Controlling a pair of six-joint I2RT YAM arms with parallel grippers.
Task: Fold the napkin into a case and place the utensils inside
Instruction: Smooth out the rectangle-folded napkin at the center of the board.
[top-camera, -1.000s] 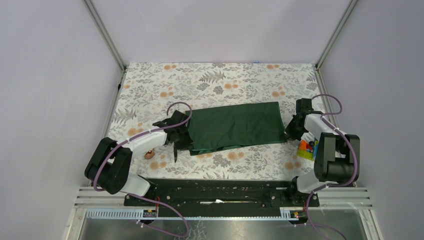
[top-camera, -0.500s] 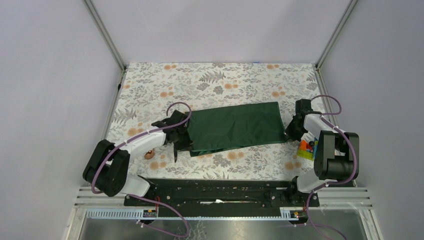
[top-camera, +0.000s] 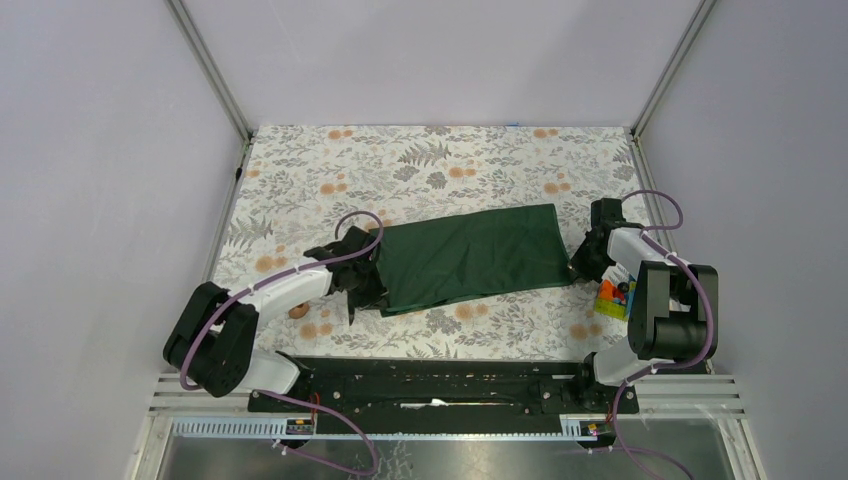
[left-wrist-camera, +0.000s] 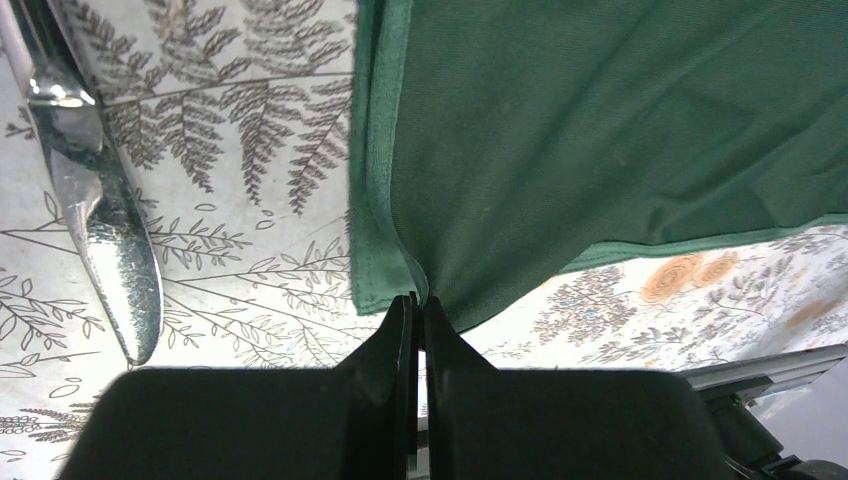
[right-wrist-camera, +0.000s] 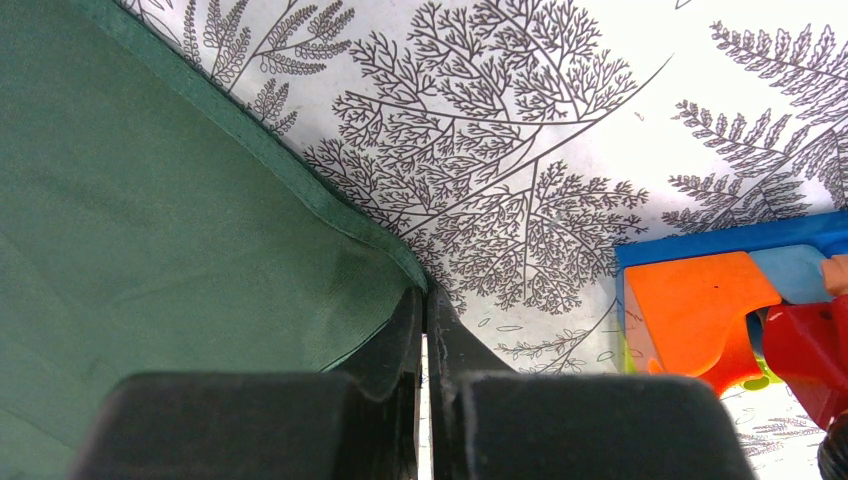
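Flowery tabletop (top-camera: 450, 160) holds the dark green napkin (top-camera: 470, 255), stretched between both claws. Both the left claw (left-wrist-camera: 418, 310) and the right claw (right-wrist-camera: 425, 300) pinch a hemmed corner tight. It looks soft and floppy, so corners are best to hold. Just beside the left claw lies a shiny knife (left-wrist-camera: 100, 230).

A floral tablecloth (top-camera: 440, 160) covers my workspace. On it lie the green napkin (top-camera: 470, 255) at centre, toy blocks (top-camera: 613, 295) at its right edge, and a knife (top-camera: 298, 311) toward the near left corner.
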